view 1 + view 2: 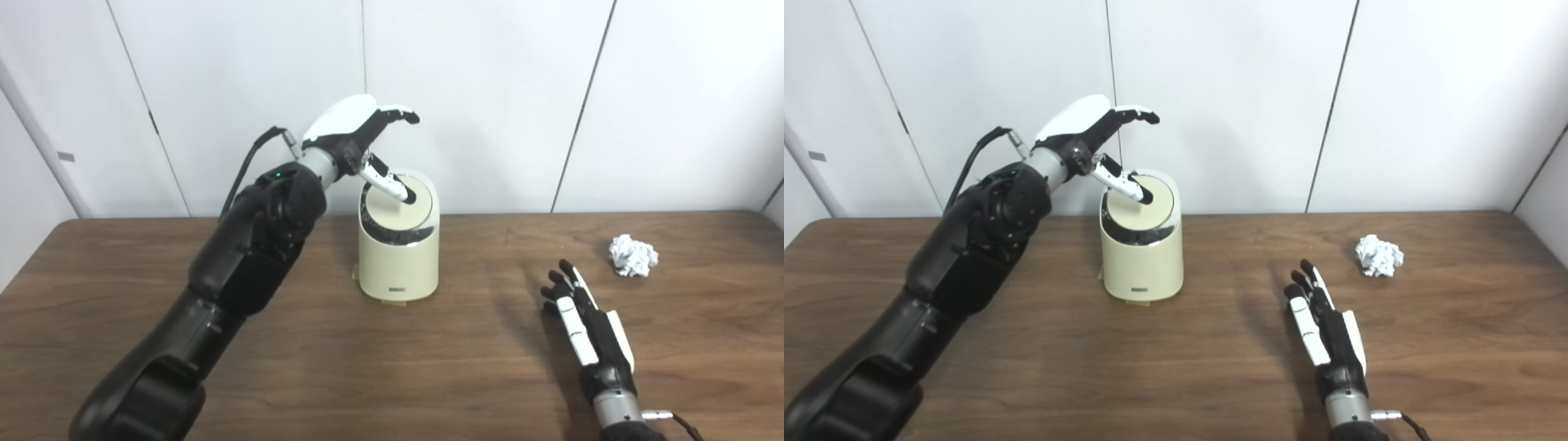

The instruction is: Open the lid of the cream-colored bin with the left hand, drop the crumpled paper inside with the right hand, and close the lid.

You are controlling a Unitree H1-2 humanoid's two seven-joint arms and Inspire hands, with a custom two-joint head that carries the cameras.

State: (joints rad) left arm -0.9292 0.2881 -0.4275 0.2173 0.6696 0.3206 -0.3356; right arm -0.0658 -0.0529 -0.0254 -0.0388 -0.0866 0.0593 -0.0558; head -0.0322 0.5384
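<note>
Label (398,289) on bin (398,257) front showing, unreadable. Left hand (355,131) hovering spread, thumb just above lid (401,208). Right hand (585,318) resting open, empty, near crumpled paper (633,255). Views matching.

left arm (245,269): bulky matte black shells, small green light near the wrist joint
left hand (355,131): glossy white back, black fingers with white segments, silver wrist collar
left cable (248,162): black, with a metal plug at the wrist
right hand (585,321): black fingers, white panels
right wrist (615,410): silver cuff, metal plug, thin black cable
</note>
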